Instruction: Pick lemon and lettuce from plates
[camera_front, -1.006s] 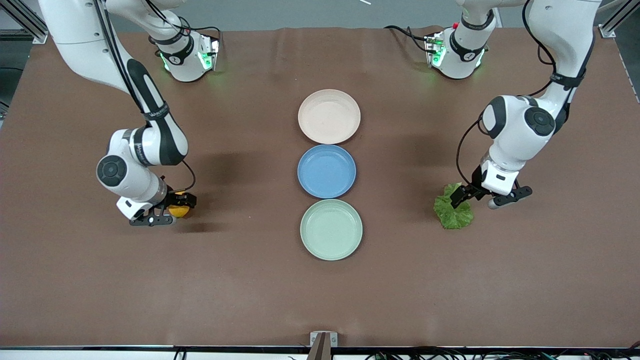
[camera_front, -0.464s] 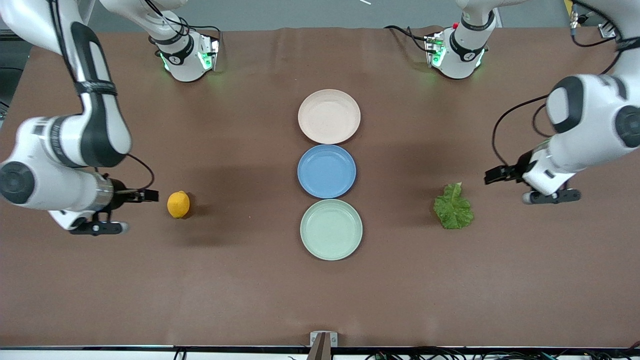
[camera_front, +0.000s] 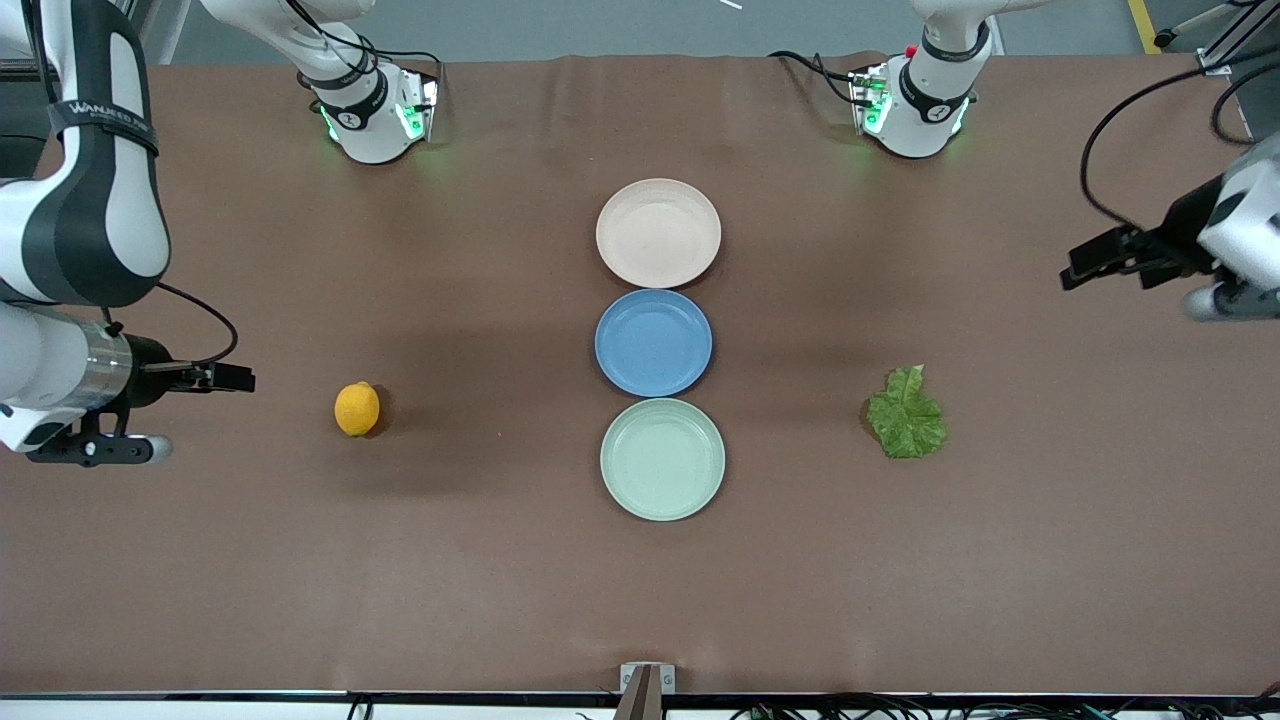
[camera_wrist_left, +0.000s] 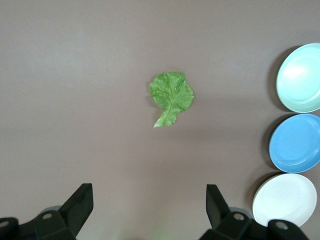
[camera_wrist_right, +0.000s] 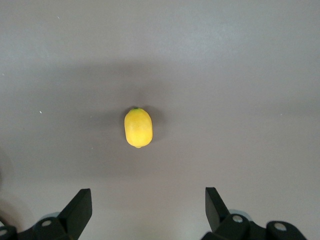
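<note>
- The right gripper hangs in the air over the bare table at the right arm's end, its fingers spread wide with nothing between them. A second ago it was down at the lemon; since then it has lifted and drawn back toward the table's edge.
- The left gripper is likewise spread and empty, its fingers framing only tabletop. It has risen off the lettuce and swung away over the left arm's end of the table.
- The lemon lies alone on the brown table, well apart from the plates, toward the right arm's end.
- The lettuce lies flat on the table toward the left arm's end, also well apart from the plates.
- The beige-pink plate, the blue plate and the mint green plate sit in a row at mid-table, each bare.
- Judged from this, both items are off the plates and not held, so the task looks finished and the arms appear to be retreating.
</note>
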